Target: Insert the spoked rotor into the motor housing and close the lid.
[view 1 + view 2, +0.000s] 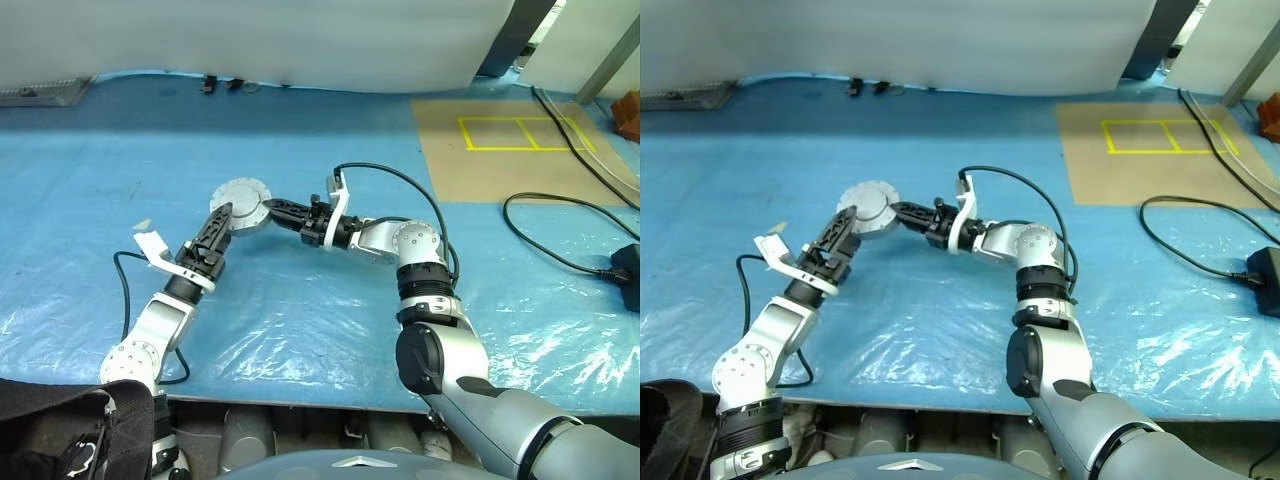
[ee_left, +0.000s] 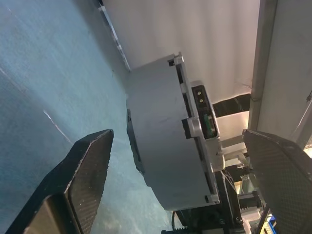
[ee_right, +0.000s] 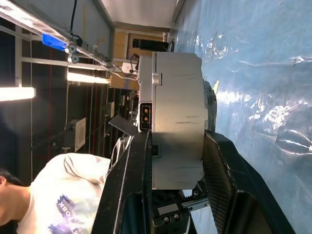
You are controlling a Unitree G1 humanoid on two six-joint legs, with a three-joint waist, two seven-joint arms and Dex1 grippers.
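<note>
My right end effector [image 1: 272, 208] is clenched on the motor housing [image 1: 240, 205]. In the right wrist view its two black fingers [image 3: 130, 185] press on the flat faces of the grey round housing [image 3: 176, 117], one finger on each side. The housing is held above the blue desk [image 1: 90, 210], with the lid [image 1: 868, 207] already closed on top of it; from the head views I see its flat grey round face turned up.

My left end effector [image 1: 218, 232] is released. Its fingers [image 2: 85, 180] stand wide apart, one on each side of the housing [image 2: 161, 141], and they do not touch it. In the head views this end effector points at the housing from the near left side, and the right one reaches it from the right.

The spoked rotor I cannot see.

A person in a white shirt [image 3: 58, 200] is behind the housing in the right wrist view.
</note>
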